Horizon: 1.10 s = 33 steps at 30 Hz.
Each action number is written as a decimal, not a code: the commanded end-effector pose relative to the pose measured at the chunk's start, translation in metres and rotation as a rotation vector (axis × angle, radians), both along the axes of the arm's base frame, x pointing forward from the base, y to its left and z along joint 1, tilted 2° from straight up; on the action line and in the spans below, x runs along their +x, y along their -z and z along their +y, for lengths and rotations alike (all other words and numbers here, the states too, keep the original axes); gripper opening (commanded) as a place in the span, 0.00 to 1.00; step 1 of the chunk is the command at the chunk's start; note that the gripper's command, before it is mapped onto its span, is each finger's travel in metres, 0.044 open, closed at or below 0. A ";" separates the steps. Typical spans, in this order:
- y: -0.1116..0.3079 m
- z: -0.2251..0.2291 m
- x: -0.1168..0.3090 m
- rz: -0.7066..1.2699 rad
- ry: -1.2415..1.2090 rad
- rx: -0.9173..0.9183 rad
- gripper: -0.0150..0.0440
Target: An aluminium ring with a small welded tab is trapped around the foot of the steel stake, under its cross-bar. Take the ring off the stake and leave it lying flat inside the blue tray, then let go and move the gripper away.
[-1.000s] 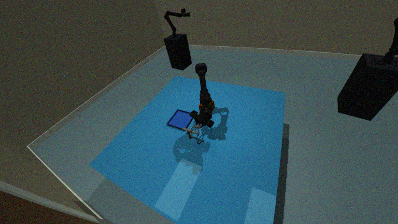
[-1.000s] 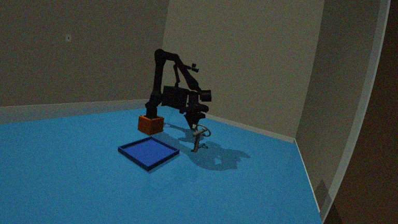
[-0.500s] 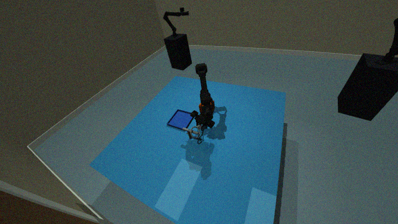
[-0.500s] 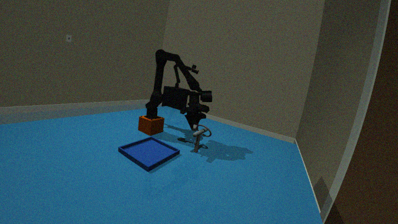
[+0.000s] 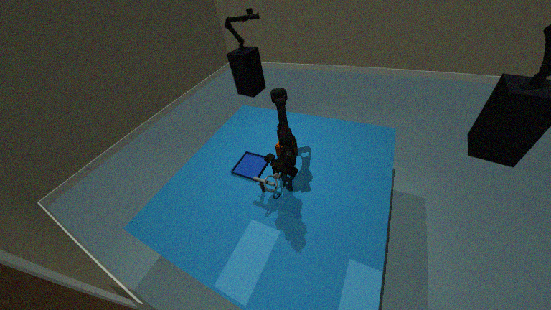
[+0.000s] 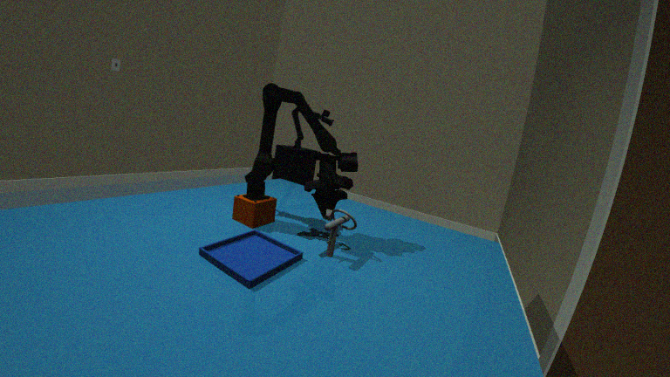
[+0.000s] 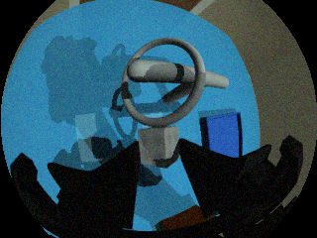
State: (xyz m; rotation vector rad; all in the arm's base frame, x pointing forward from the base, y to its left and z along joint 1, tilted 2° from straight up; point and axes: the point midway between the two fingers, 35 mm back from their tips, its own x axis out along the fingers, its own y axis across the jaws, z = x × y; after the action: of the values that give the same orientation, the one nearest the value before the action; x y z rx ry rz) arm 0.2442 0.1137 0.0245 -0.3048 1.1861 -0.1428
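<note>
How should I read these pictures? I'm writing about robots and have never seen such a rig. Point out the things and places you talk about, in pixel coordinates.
The machine is a single black robot arm (image 5: 282, 113) (image 6: 268, 128) on an orange base (image 6: 245, 213). One picture looks down from above, one comes from a camera beside the scene, and the round one from a camera on the wrist.

On the blue surface lies a blue tray (image 5: 239, 161) (image 6: 224, 270) (image 7: 241, 134). Beside it stands a steel stake (image 5: 262, 187) (image 6: 331, 245) with a cross-bar (image 5: 257, 179) (image 6: 333, 225) (image 7: 215, 79).

The end effector (image 5: 279, 174) (image 6: 329, 215) (image 7: 158, 145) is shut on the small tab of an aluminium ring (image 5: 270, 191) (image 6: 355, 221) (image 7: 160, 122). The ring is up at the cross-bar, above the surface, and seems not yet free of it.
</note>
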 end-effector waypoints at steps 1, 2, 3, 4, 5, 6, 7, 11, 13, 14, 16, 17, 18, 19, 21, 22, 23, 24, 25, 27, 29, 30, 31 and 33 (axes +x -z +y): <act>-0.003 0.002 0.003 -0.012 0.003 0.002 0.25; -0.003 0.002 0.003 -0.012 0.003 0.002 0.25; -0.003 0.002 0.003 -0.012 0.003 0.002 0.25; -0.003 0.002 0.003 -0.012 0.003 0.002 0.25; -0.003 0.003 0.003 -0.012 0.003 0.002 0.25; -0.003 0.003 0.003 -0.012 0.003 0.002 0.25; -0.003 0.004 0.002 -0.012 0.003 0.002 0.25; -0.003 0.006 0.002 -0.012 0.003 0.003 0.25; -0.003 0.006 0.002 -0.012 0.003 0.003 0.25; -0.003 0.006 0.002 -0.012 0.003 0.003 0.25; -0.003 0.006 0.002 -0.012 0.003 0.003 0.25; -0.003 0.006 0.002 -0.012 0.003 0.003 0.25; -0.003 0.007 0.002 -0.012 0.003 0.003 0.25; -0.003 0.007 0.002 -0.012 0.003 0.003 0.25; -0.003 0.009 0.002 -0.012 0.003 0.003 0.25; -0.003 0.010 0.002 -0.012 0.003 0.003 0.25; -0.003 0.010 0.001 -0.012 0.003 0.003 0.25; -0.003 0.010 0.001 -0.012 0.002 0.003 0.25; -0.003 0.010 0.001 -0.012 0.002 0.003 0.25; -0.003 0.010 0.001 -0.012 0.002 0.003 0.25; -0.003 0.010 0.001 -0.012 0.002 0.003 0.25; -0.003 0.010 0.001 -0.012 0.002 0.003 0.25; -0.003 0.011 0.001 -0.012 0.003 0.003 0.25; -0.003 0.012 0.001 -0.012 0.003 0.003 0.25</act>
State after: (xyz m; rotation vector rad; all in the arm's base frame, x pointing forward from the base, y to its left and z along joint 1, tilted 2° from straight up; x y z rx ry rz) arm 0.2433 0.1233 0.0250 -0.3039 1.1844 -0.1414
